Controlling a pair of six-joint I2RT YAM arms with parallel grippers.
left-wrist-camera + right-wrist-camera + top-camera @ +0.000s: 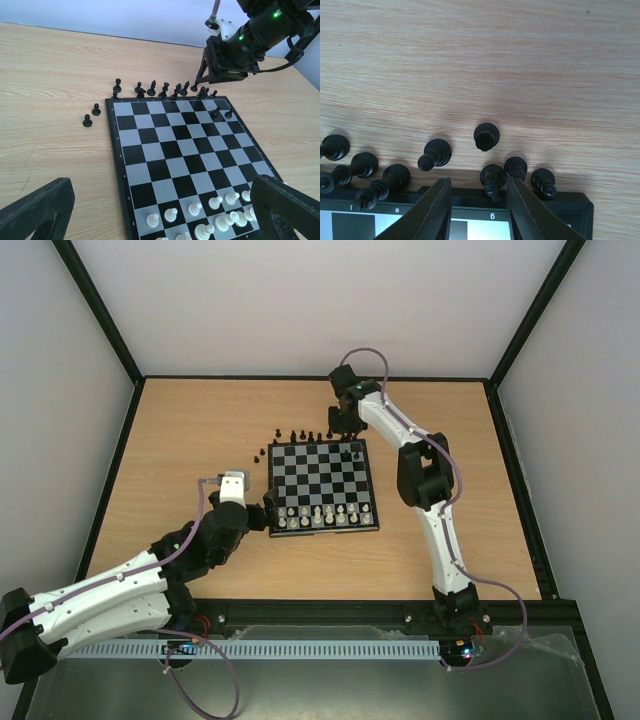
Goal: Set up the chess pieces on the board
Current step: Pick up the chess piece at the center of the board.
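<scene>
The board (322, 480) lies mid-table. Cream chess pieces (320, 515) fill its two near rows, also shown in the left wrist view (215, 212). Black pieces (300, 435) stand in a row on the table just beyond the far edge; two black pieces (352, 453) stand on the board's far right. My right gripper (479, 182) is open and empty over the far edge, with a black piece (492, 181) just beyond its fingertips. My left gripper (160, 220) is open and empty, high above the board's near-left corner.
Two black pawns (91, 115) stand on the table left of the board's far-left corner. More black pieces (436, 152) crowd around the right gripper. The right arm (425, 480) reaches along the board's right side. Walls enclose the table.
</scene>
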